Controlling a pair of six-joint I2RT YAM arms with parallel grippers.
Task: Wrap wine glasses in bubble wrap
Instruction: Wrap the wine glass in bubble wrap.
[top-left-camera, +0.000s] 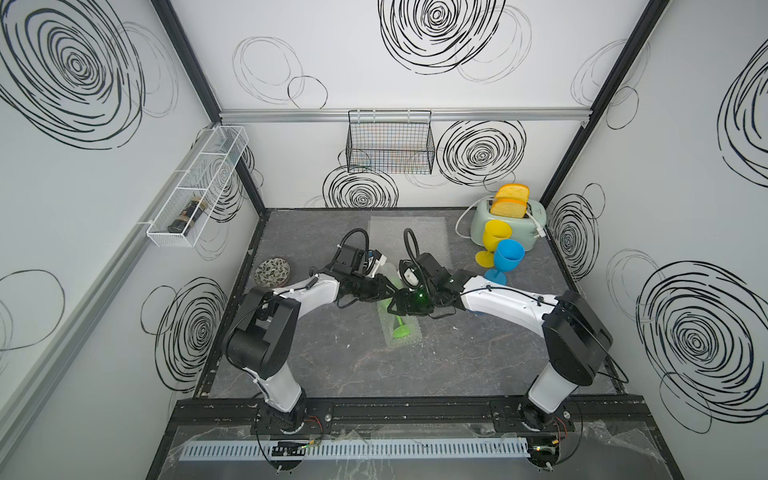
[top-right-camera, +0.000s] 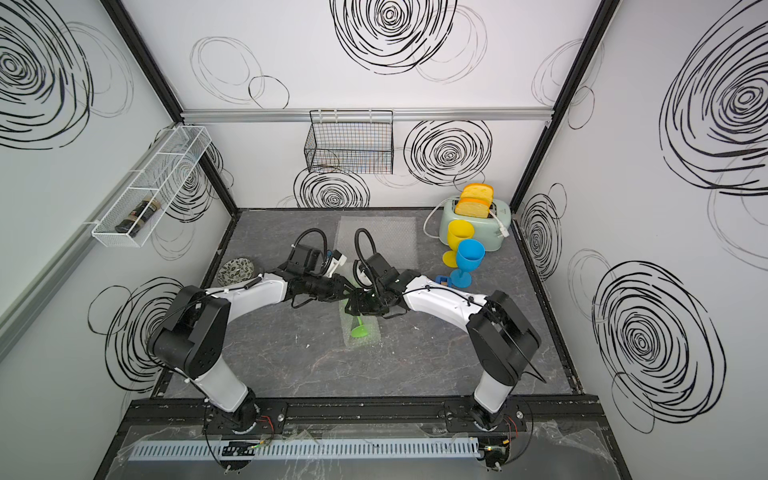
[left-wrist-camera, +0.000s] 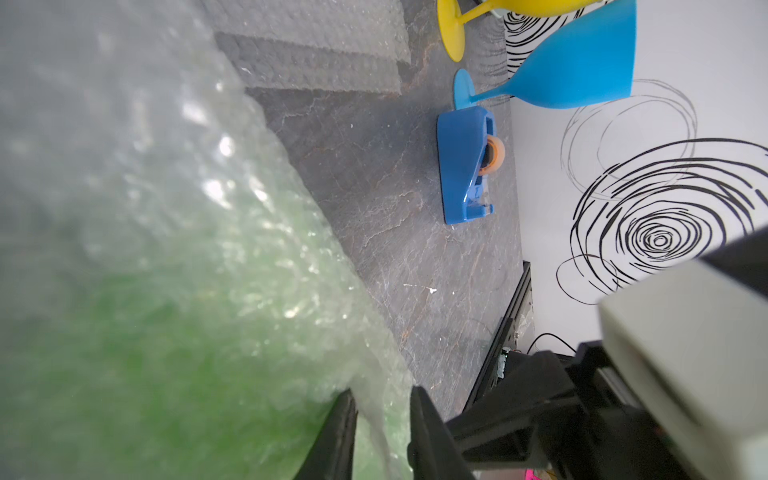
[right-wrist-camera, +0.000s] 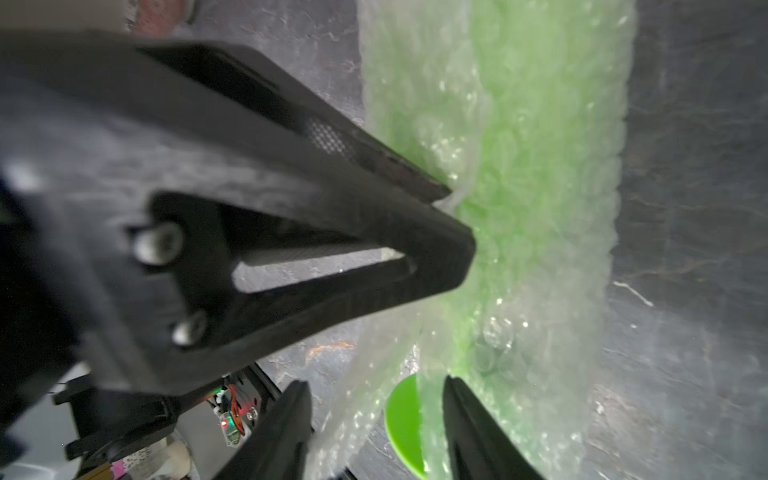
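Here the lime green goblet (top-left-camera: 400, 331) lies on its side at the centre of a top view, rolled in bubble wrap (right-wrist-camera: 540, 166) (its round foot shows bright at the lower end). The left gripper (left-wrist-camera: 382, 395) pinches a fold of the wrap. The right gripper (right-wrist-camera: 376, 382) has its jaws apart, straddling the wrap by the foot.
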